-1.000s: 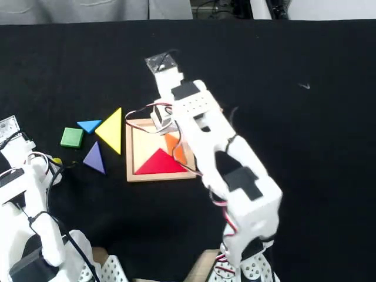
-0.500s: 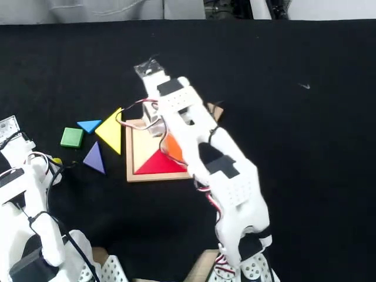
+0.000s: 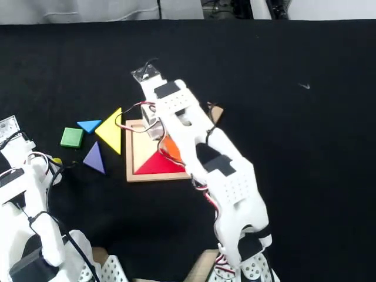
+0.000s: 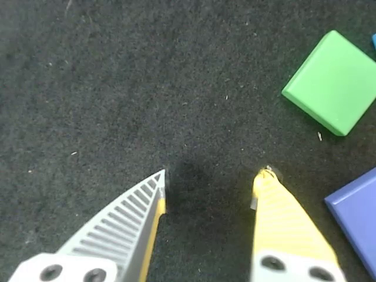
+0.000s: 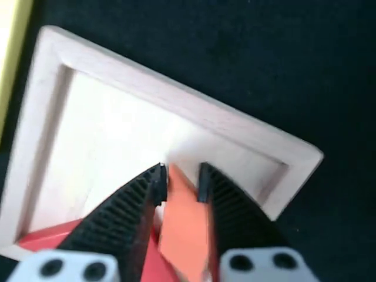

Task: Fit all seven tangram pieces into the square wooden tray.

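Orange piece [image 5: 182, 235] at right pincer [image 5: 182, 170], wooden tray [image 5: 176, 97]

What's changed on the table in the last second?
The right gripper, closing on the orange piece, swung slightly left in the high view, over the tray. The red triangle, the yellow triangle, the green square and the left gripper stayed put.
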### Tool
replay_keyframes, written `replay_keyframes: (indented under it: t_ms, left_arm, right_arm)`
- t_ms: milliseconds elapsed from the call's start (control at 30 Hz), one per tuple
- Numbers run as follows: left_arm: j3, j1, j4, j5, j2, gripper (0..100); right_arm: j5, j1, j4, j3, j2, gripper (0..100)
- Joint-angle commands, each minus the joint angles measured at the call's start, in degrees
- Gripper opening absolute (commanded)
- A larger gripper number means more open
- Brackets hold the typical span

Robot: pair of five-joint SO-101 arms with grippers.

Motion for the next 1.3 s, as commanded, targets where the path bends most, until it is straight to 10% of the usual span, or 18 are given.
replay_keyframes:
  t_ms: [0,1033,1267]
  left_arm:
    - [-0.1,0.6,-1.2,-0.4,-1.4,24]
    - [-0.1,0.6,-1.2,-0.4,-1.4,24]
    - [-0.1,0.6,-1.2,-0.4,-1.4,24]
  right_arm:
    - [2.5,1.1,0.8,0.0,-0.6,1.3]
    - [2.5,4.4,4.2,5.8,-10.3,1.4]
    - [2.7,4.3,5.7,5.8,-11.1,18.4]
